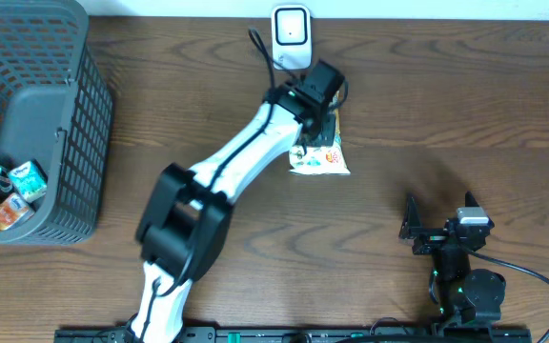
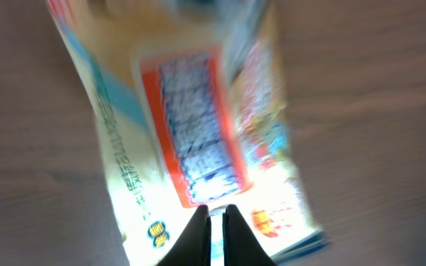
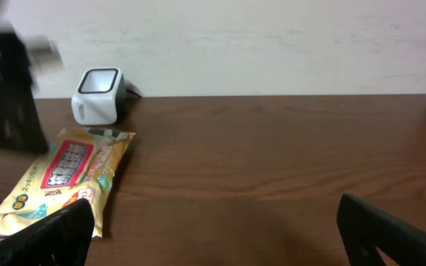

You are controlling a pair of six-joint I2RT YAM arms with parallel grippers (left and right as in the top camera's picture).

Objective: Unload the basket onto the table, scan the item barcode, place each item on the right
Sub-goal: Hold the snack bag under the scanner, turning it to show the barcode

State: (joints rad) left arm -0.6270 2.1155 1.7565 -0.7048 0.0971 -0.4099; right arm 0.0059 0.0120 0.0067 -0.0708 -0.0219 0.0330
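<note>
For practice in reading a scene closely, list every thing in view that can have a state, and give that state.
snack packet: lying printed face up on the table.
left gripper: shut and empty, above the snack packet.
right gripper: open, holding nothing.
scanner: standing upright near the table's far edge.
basket: upright, holding a few small packs.
</note>
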